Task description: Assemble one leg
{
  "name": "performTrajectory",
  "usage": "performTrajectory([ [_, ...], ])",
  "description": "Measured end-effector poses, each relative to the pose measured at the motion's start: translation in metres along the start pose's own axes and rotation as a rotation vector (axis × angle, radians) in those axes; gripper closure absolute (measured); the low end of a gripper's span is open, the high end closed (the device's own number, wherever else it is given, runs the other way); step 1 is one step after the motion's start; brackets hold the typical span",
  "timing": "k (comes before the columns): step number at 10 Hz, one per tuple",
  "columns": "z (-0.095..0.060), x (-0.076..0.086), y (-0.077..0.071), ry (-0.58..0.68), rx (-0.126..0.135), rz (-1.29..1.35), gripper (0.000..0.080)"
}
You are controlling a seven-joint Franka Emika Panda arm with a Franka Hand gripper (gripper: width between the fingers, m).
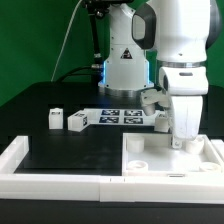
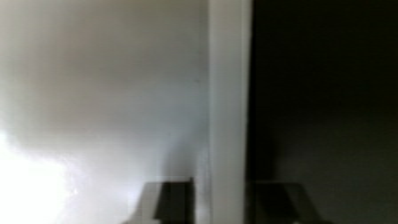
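Observation:
Two legs, small white blocks with black-and-white markers, stand on the black table at the exterior view's left [image 1: 55, 118] [image 1: 78, 121]. Another small white part [image 1: 160, 118] lies beside the arm, partly hidden. The large flat white square piece [image 1: 160, 158] with corner holes lies at the front right. My gripper [image 1: 183, 142] points down at its far edge. In the wrist view the fingers [image 2: 173, 203] stand on either side of that piece's bright edge [image 2: 226, 100] and touch it. No leg shows in the wrist view.
The marker board [image 1: 120, 115] lies in front of the robot's base. A raised white frame [image 1: 60, 182] borders the table at the front and both sides; the square piece sits against its front right corner.

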State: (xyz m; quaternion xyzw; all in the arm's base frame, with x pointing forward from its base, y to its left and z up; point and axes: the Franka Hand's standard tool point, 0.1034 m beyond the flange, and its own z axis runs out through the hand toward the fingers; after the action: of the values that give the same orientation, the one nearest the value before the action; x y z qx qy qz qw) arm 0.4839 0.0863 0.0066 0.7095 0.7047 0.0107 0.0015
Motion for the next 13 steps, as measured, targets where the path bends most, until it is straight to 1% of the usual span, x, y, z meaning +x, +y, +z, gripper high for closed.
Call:
performTrajectory([
  [1, 0.0, 0.0, 0.0, 0.0, 0.0, 0.0, 0.0568],
  [2, 0.0, 0.0, 0.0, 0.0, 0.0, 0.0, 0.0384],
  [3, 0.0, 0.0, 0.0, 0.0, 0.0, 0.0, 0.025],
  [4, 0.0, 0.0, 0.0, 0.0, 0.0, 0.0, 0.025],
  [5, 0.0, 0.0, 0.0, 0.0, 0.0, 0.0, 0.0171],
  [7, 0.0, 0.0, 0.0, 0.0, 0.0, 0.0, 0.0155],
  [8, -0.002, 0.001, -0.001, 0.002, -0.005, 0.023, 0.015],
  [9, -0.011, 0.004, -0.011, 0.004, -0.018, 0.078, 0.015],
  [10, -0.025, 0.007, -0.021, 0.0, -0.027, 0.107, 0.015],
  [11, -0.035, 0.009, -0.027, -0.002, -0.036, 0.135, 0.015],
  [12, -0.041, 0.01, -0.033, 0.004, -0.051, 0.183, 0.015],
  [13, -0.04, 0.009, -0.035, 0.004, -0.047, 0.184, 0.015],
])
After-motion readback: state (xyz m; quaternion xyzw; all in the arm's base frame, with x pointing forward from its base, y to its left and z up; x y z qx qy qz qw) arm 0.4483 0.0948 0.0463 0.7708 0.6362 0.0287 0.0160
